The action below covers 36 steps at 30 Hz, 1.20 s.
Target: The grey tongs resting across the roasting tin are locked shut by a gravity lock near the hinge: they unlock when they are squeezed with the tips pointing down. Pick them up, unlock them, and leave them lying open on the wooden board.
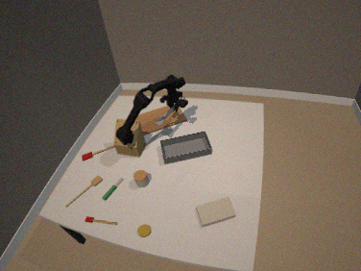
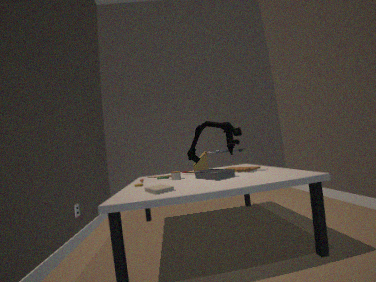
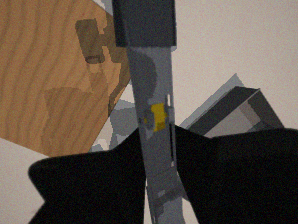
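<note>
The grey tongs [image 1: 164,117] [image 2: 217,151] [image 3: 150,75] are held in the air, roughly level in the exterior view. My gripper [image 1: 176,109] [image 2: 231,152] [image 3: 154,126] is shut on them. In the wrist view the tongs run from top to bottom between my fingers, with a dark block at the top end and a yellow part near the fingertips. Their arms look closed together; the lock's state is too small to tell. The wooden board [image 1: 153,115] [image 2: 248,168] [image 3: 25,75] lies below, to the left in the wrist view. The roasting tin [image 1: 187,156] [image 2: 215,175] stands beside it.
The arm's wooden base block [image 1: 128,145] stands at the board's near end. A lidded pot [image 1: 141,179], a green-handled tool [image 1: 110,192], red-headed tools [image 1: 87,156] [image 1: 89,219], a wooden spatula [image 1: 96,181], a yellow disc [image 1: 144,231] and a pale block [image 1: 216,211] lie farther off.
</note>
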{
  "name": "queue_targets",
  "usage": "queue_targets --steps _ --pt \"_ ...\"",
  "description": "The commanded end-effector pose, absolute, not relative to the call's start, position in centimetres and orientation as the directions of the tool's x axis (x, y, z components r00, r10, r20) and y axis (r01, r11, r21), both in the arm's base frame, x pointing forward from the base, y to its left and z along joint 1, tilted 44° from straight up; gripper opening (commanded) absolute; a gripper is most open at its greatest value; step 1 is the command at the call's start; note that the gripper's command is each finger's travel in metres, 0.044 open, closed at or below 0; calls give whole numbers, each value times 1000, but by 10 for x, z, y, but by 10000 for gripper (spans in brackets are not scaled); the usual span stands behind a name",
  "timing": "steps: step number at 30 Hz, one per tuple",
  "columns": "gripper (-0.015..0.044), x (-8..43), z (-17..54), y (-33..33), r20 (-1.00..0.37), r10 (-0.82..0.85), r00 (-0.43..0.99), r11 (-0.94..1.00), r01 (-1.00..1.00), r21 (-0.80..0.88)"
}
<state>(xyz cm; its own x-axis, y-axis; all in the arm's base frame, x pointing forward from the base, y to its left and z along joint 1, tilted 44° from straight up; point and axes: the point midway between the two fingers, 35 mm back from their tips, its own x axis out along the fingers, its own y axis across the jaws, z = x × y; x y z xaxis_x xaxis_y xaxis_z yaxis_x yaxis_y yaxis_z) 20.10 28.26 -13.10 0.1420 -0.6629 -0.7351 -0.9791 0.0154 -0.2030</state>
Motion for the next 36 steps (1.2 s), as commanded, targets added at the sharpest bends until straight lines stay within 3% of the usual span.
queue_targets --steps 1,30,36 --pt "-150 198 -133 286 -739 -660 139 44 -974 -223" --pt "-150 32 -197 330 -747 -653 127 489 -683 -543" --pt "-150 28 -199 330 -746 -654 126 497 -671 -549"
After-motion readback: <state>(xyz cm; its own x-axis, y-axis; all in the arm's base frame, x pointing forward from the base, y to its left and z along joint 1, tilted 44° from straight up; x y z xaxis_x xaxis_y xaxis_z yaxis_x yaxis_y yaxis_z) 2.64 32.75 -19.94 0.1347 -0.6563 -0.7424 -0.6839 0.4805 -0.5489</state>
